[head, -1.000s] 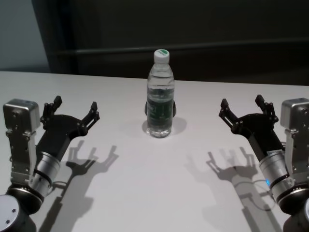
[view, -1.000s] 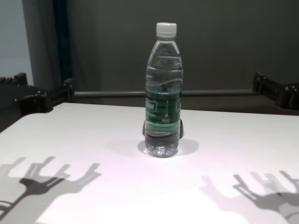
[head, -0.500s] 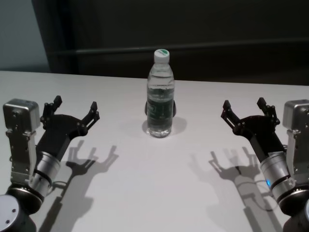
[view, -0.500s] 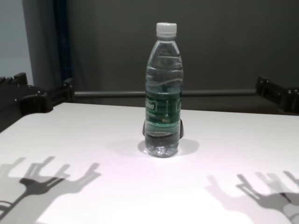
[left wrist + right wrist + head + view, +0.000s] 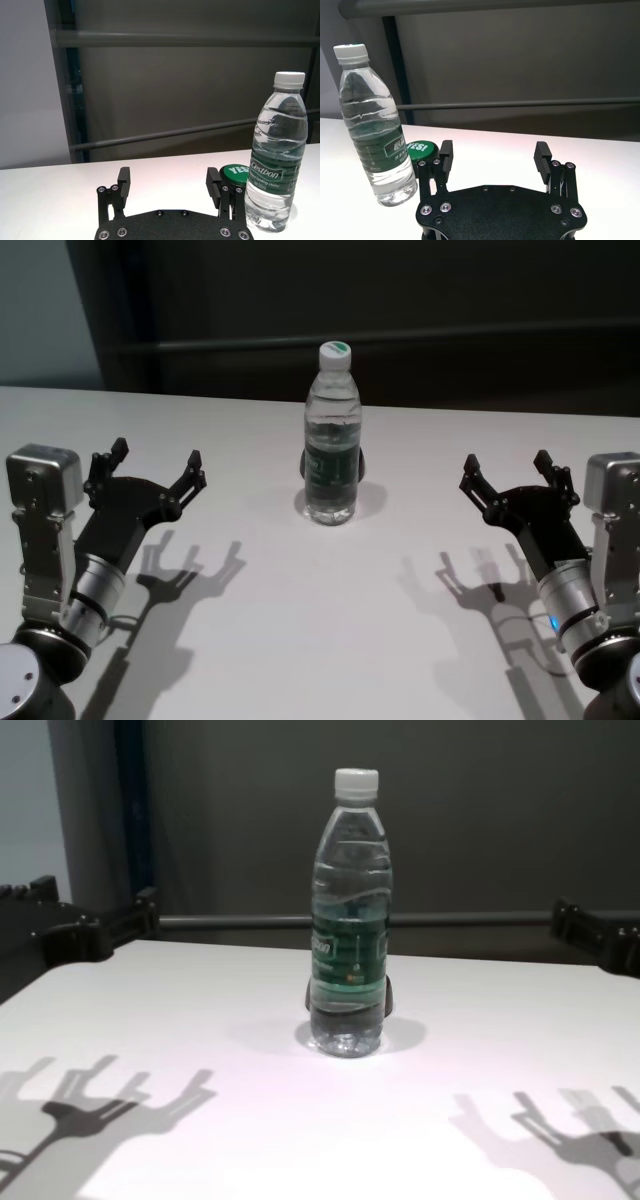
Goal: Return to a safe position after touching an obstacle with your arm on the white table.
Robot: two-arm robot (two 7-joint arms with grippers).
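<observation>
A clear water bottle (image 5: 332,435) with a white cap and a dark green label stands upright at the middle of the white table (image 5: 300,600). It also shows in the chest view (image 5: 350,910), the left wrist view (image 5: 275,160) and the right wrist view (image 5: 372,130). My left gripper (image 5: 157,466) is open and empty at the left, well apart from the bottle; it also shows in the left wrist view (image 5: 169,184). My right gripper (image 5: 518,473) is open and empty at the right, well apart from the bottle; it also shows in the right wrist view (image 5: 494,154).
A small round green button (image 5: 422,148) with white letters sits on the table just behind the bottle; it also shows in the left wrist view (image 5: 235,174). A dark wall with a horizontal rail (image 5: 240,921) runs behind the table's far edge.
My right gripper has drawn back a little, to the right and toward me, away from the bottle. The left arm and the bottle have not moved.
</observation>
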